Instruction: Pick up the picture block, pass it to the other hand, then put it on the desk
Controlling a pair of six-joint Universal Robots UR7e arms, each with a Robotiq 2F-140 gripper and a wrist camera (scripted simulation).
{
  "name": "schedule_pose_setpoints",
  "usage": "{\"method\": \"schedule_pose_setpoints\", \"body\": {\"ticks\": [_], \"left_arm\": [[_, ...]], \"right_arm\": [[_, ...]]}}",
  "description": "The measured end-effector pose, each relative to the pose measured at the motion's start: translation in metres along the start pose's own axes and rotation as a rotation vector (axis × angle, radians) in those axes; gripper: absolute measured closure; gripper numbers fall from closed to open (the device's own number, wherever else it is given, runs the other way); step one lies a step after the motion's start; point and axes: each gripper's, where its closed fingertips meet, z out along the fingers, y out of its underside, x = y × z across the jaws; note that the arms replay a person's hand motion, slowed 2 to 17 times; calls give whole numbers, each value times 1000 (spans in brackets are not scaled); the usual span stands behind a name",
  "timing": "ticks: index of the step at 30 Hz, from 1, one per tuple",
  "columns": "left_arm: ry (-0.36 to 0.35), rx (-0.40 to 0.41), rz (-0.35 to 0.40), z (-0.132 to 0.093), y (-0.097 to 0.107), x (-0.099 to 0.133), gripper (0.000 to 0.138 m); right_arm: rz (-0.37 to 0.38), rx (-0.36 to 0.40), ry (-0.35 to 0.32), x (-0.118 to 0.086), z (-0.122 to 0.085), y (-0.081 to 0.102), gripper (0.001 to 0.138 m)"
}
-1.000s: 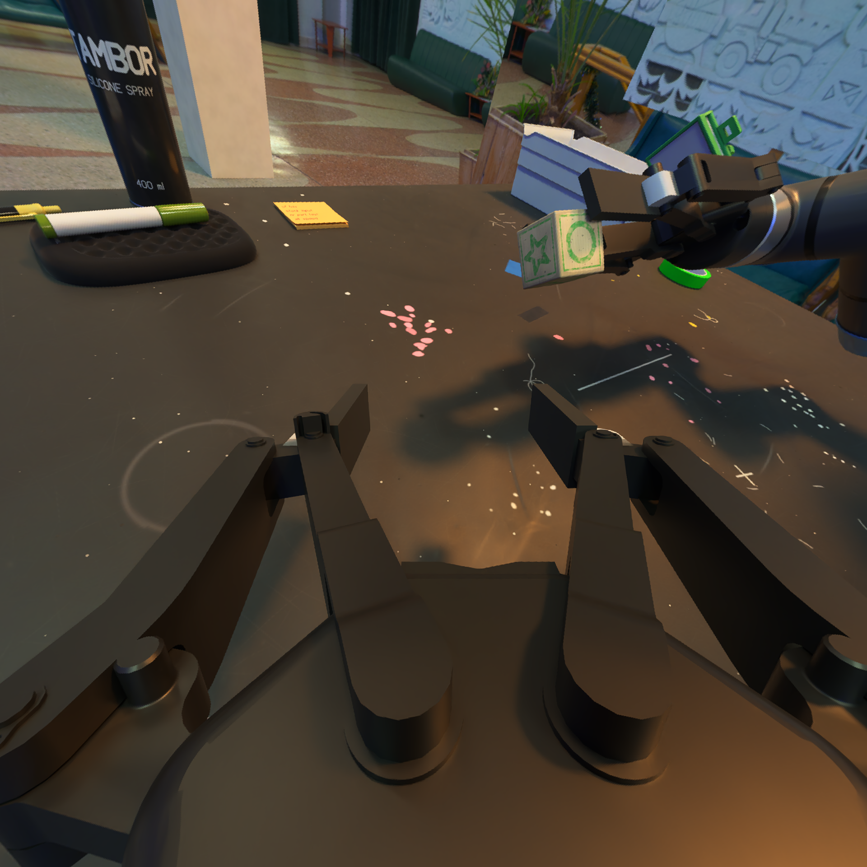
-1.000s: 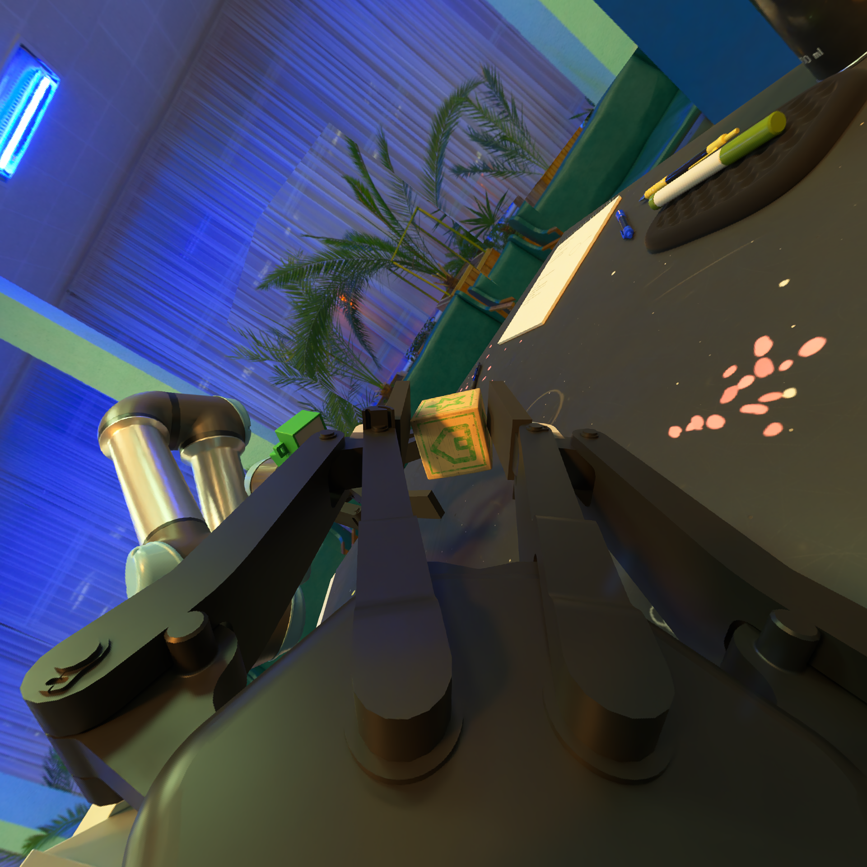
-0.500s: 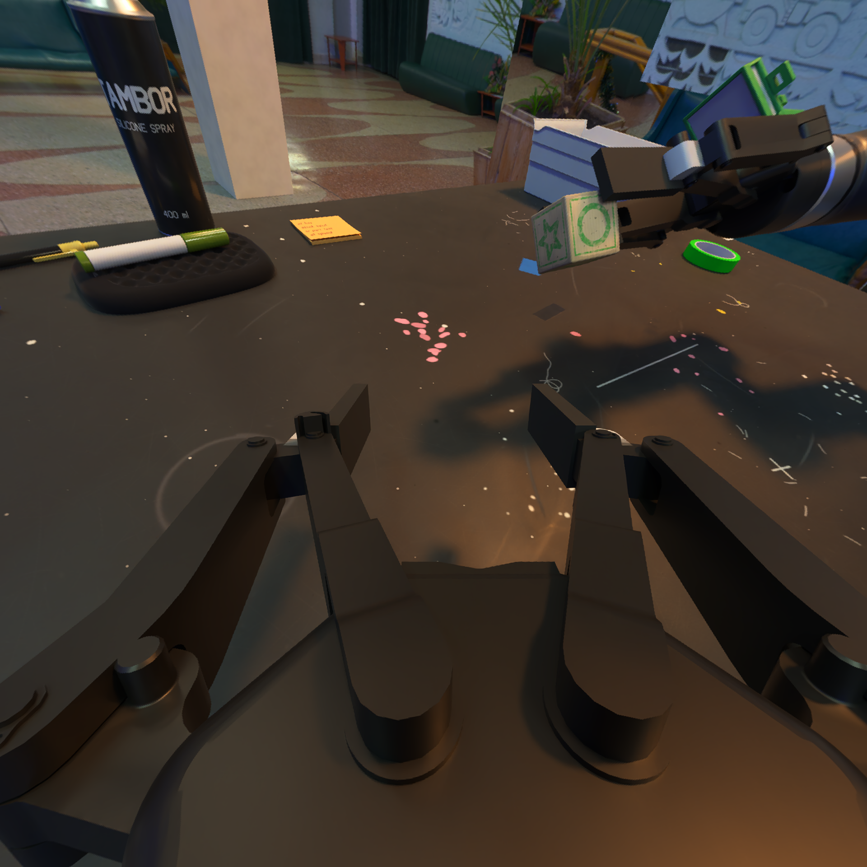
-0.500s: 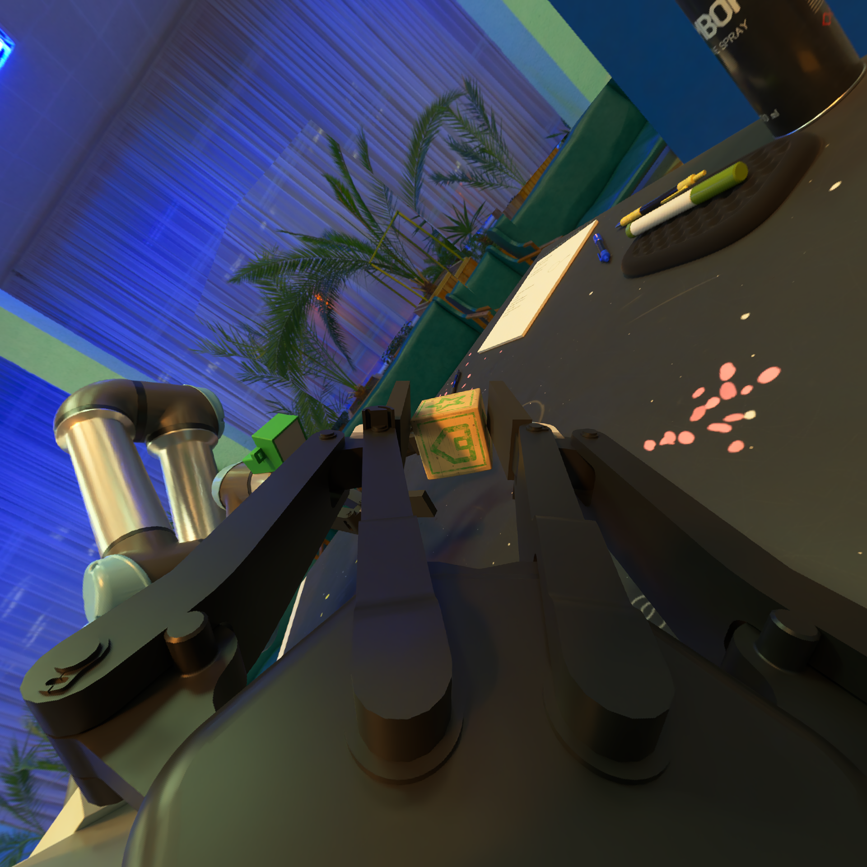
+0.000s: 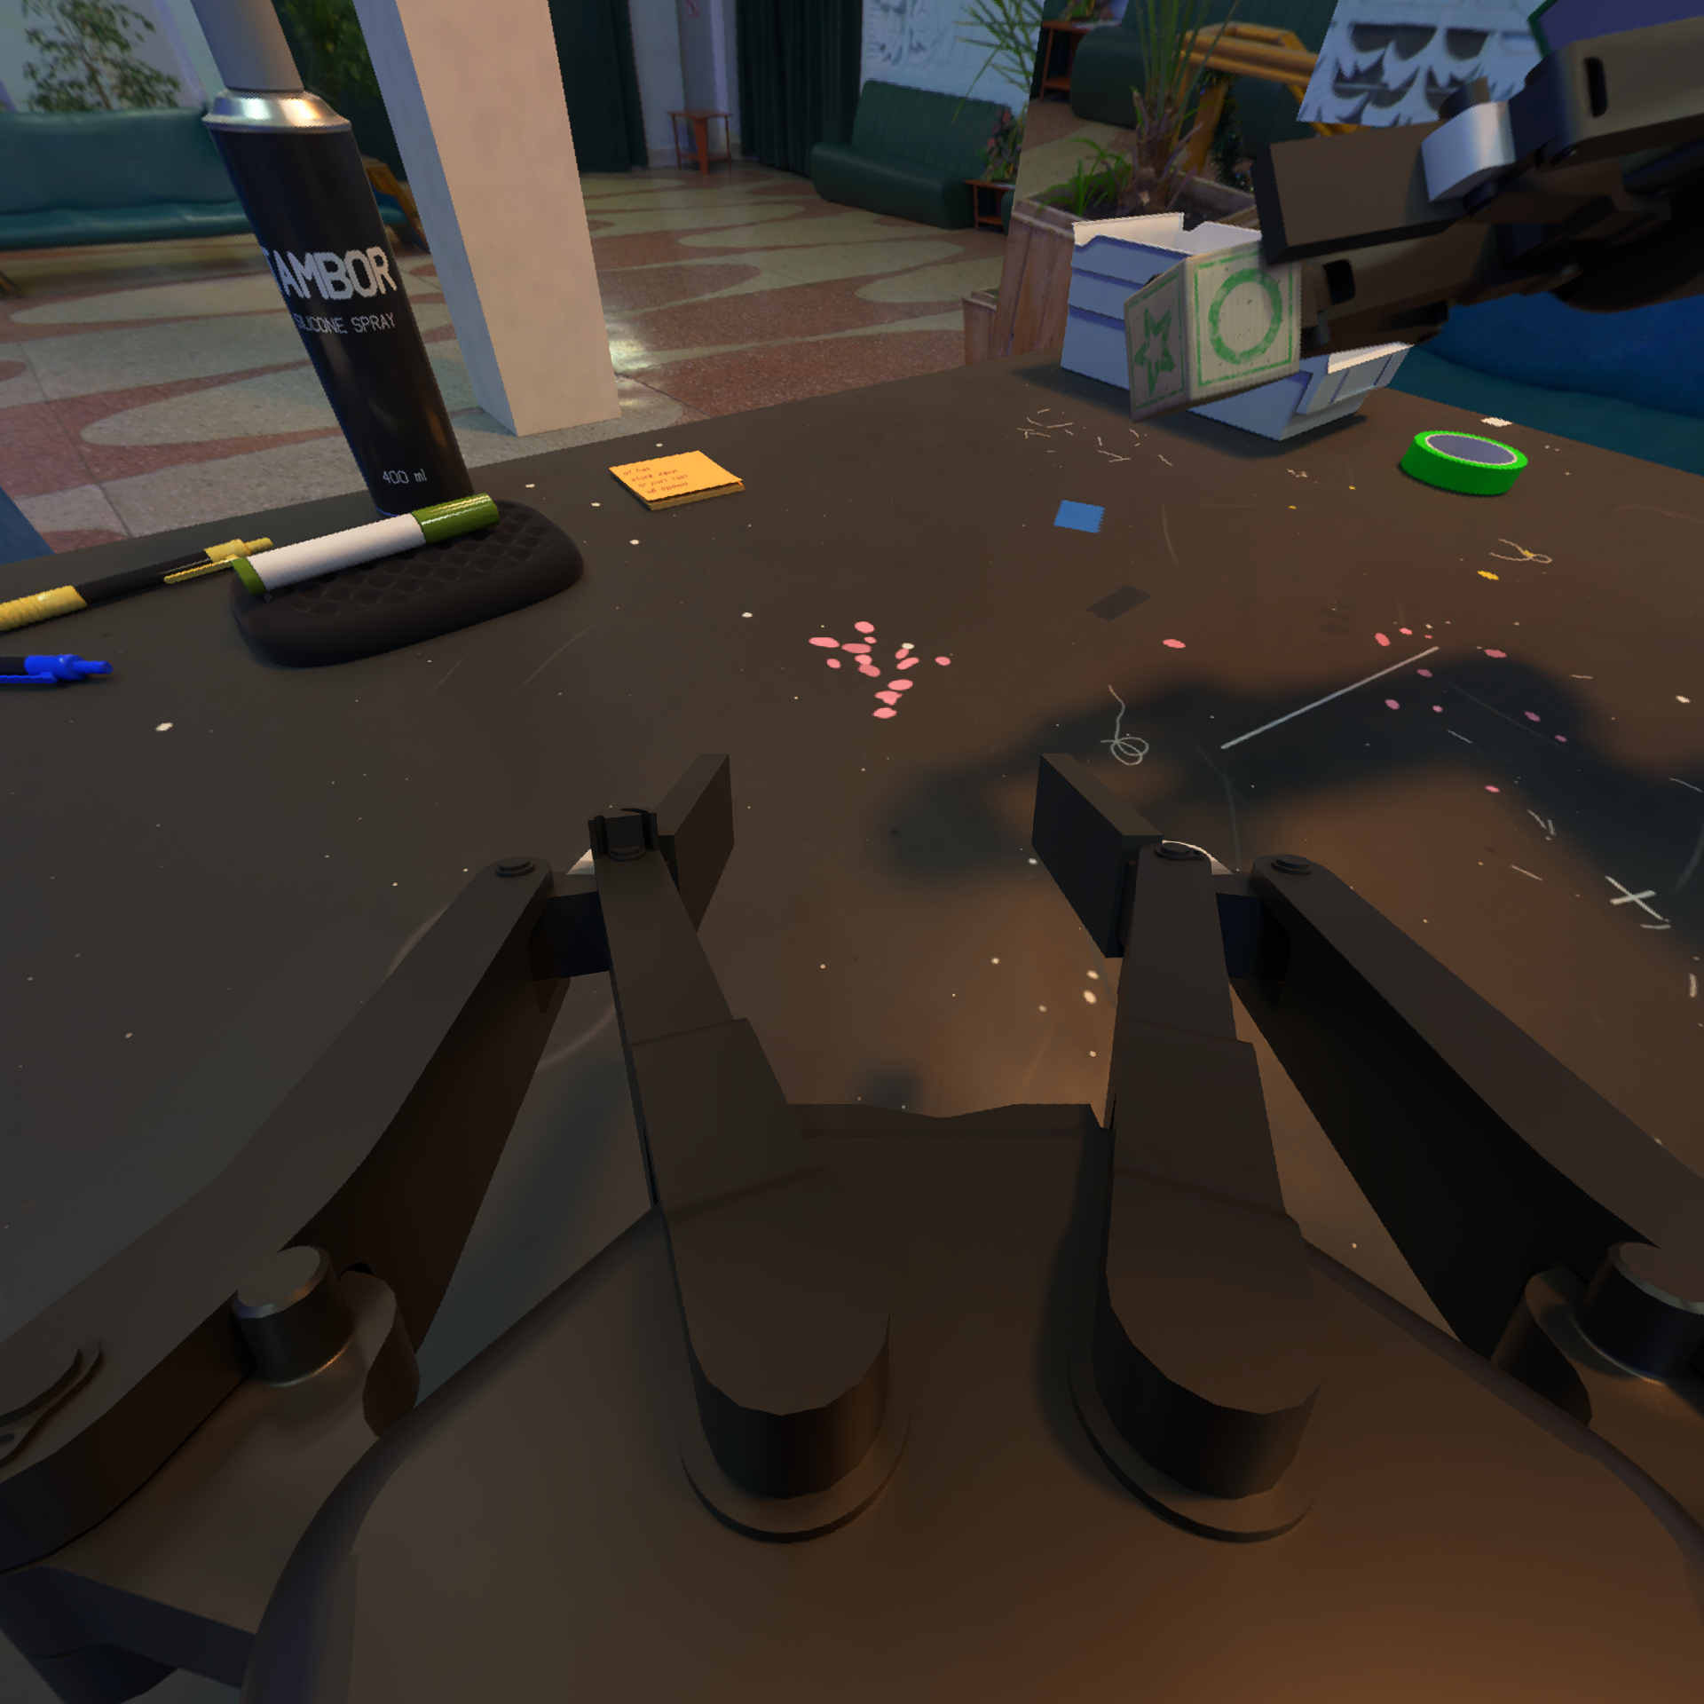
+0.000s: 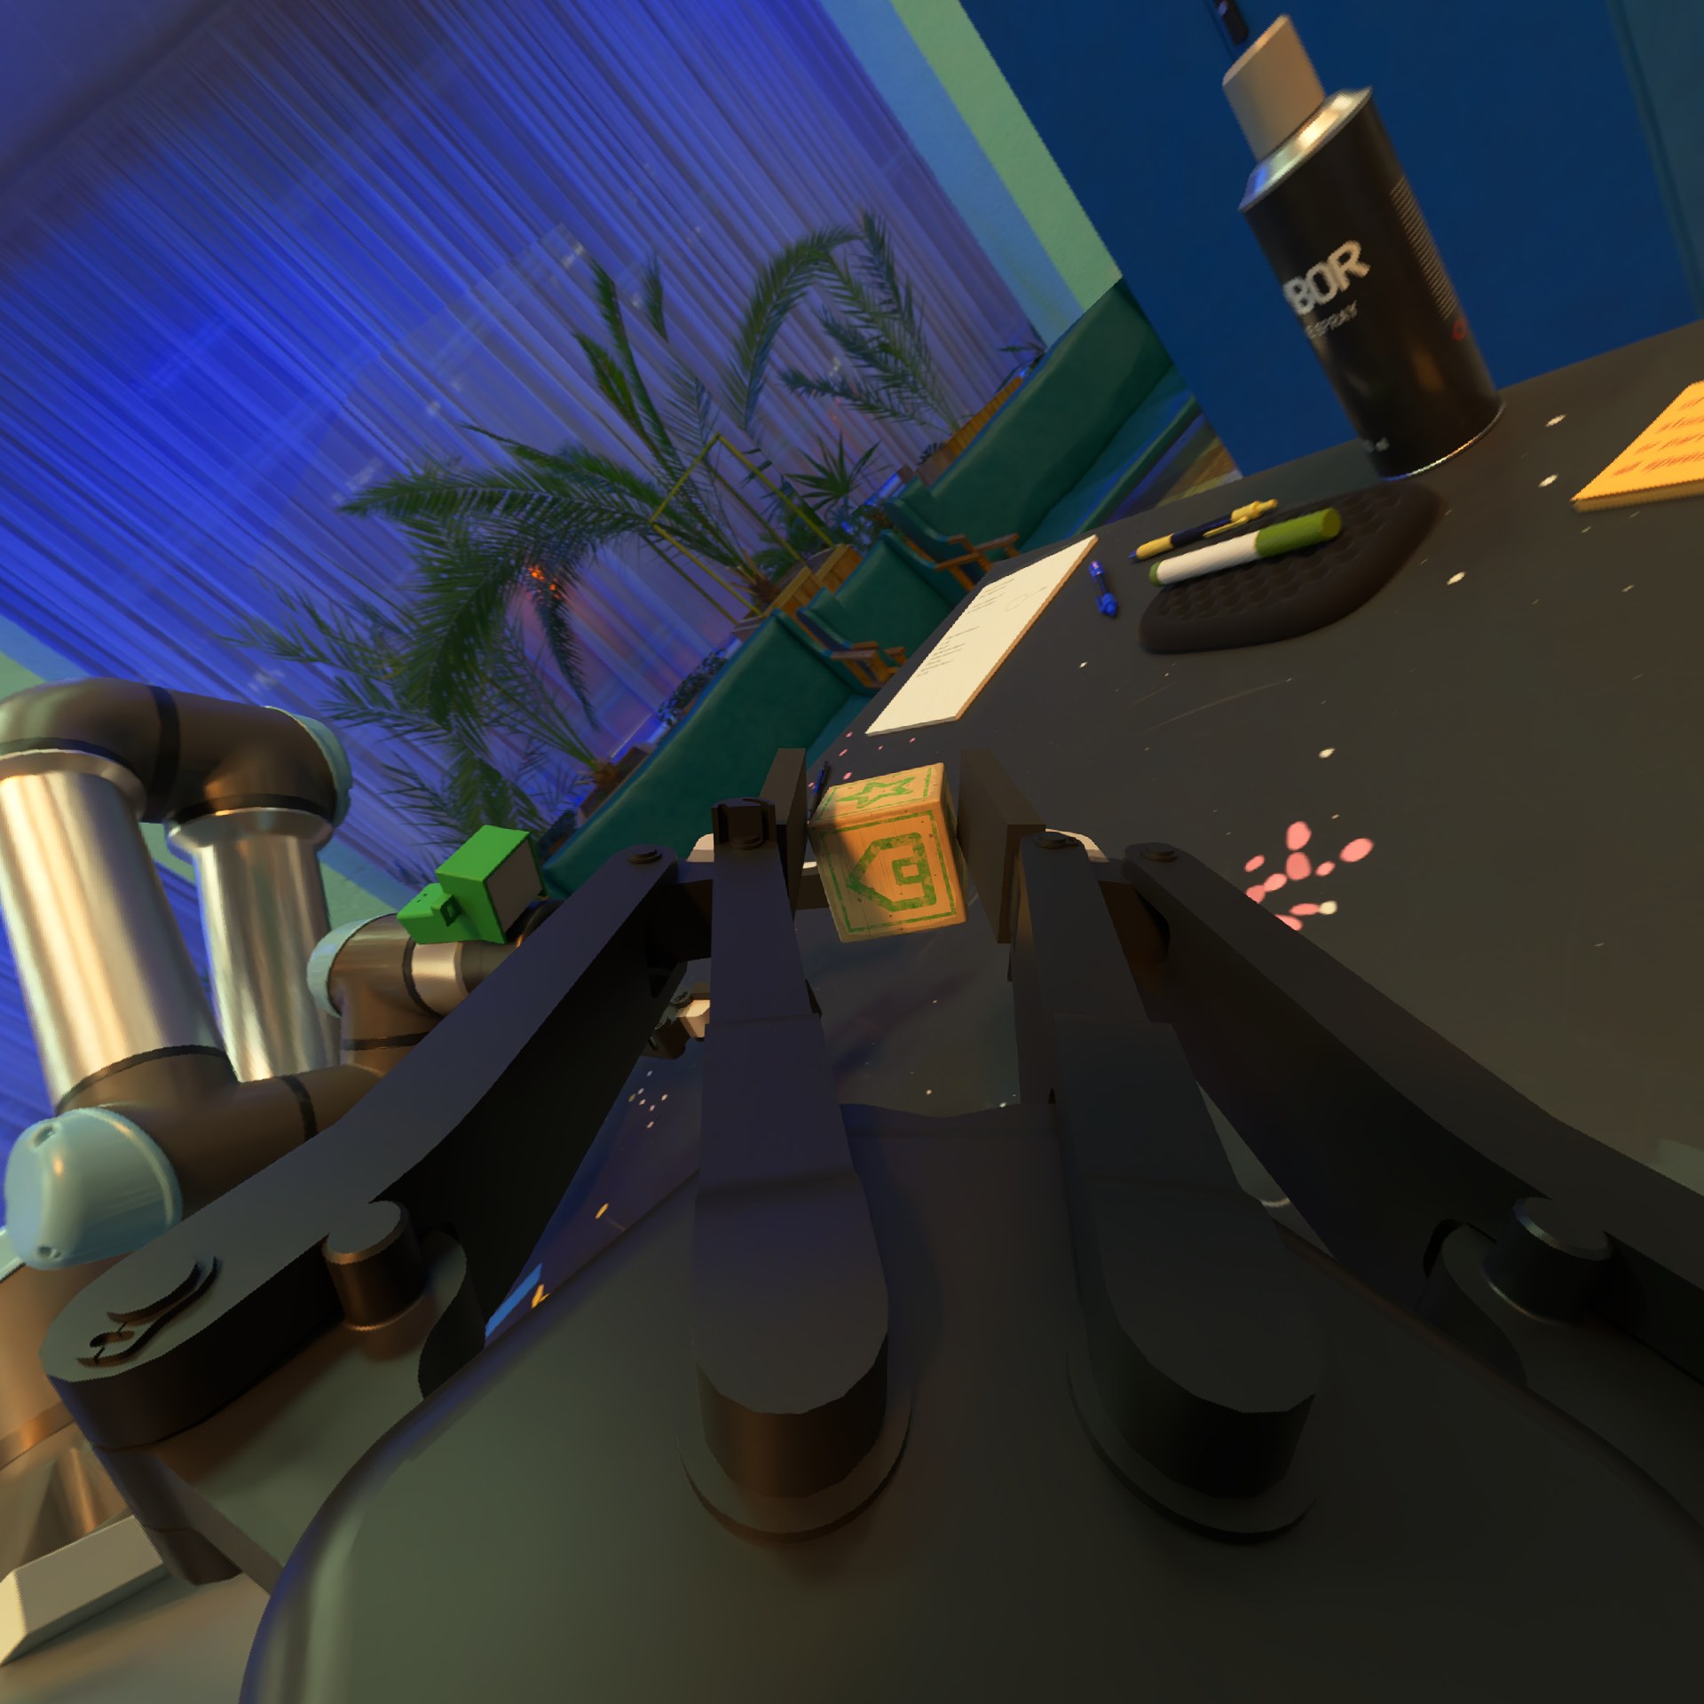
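Observation:
The picture block [image 6: 890,848] is a small wooden cube with green drawings on its faces. My right gripper [image 6: 885,830] is shut on it and holds it in the air above the dark desk [image 6: 1383,830]. In the left wrist view the block [image 5: 1212,330] hangs at the upper right, pinched between the right gripper's fingers [image 5: 1328,207]. My left gripper [image 5: 881,821] is open and empty, low over the desk [image 5: 461,876], well short of the block.
A black spray can [image 5: 337,295], a dark pad [image 5: 406,590] with a white-green marker [image 5: 364,544], an orange note pad [image 5: 676,478], a white-blue box [image 5: 1226,369], a green tape roll [image 5: 1463,461], pens and a clipboard [image 6: 977,636] lie on the desk.
The right gripper has carried the block upward and to the right in the left wrist view. The left gripper has stayed open while its view shifted slightly.

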Motion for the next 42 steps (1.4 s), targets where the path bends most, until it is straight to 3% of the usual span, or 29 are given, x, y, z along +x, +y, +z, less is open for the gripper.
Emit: {"method": "schedule_pose_setpoints", "body": {"ticks": [12,25,34,42], "left_arm": [[4,-7,1,1,3,-2,56],[42,-28,-31,3,5,1,62],[60,-38,-37,5,7,3,65],[57,-45,-26,6,8,3,69]], "right_arm": [[-124,37,222,12,-42,-33,95],[-203,27,549,42,-100,-62,95],[-194,3,805,70,-147,-75,95],[-121,-60,1012,99,-185,-70,95]]}}
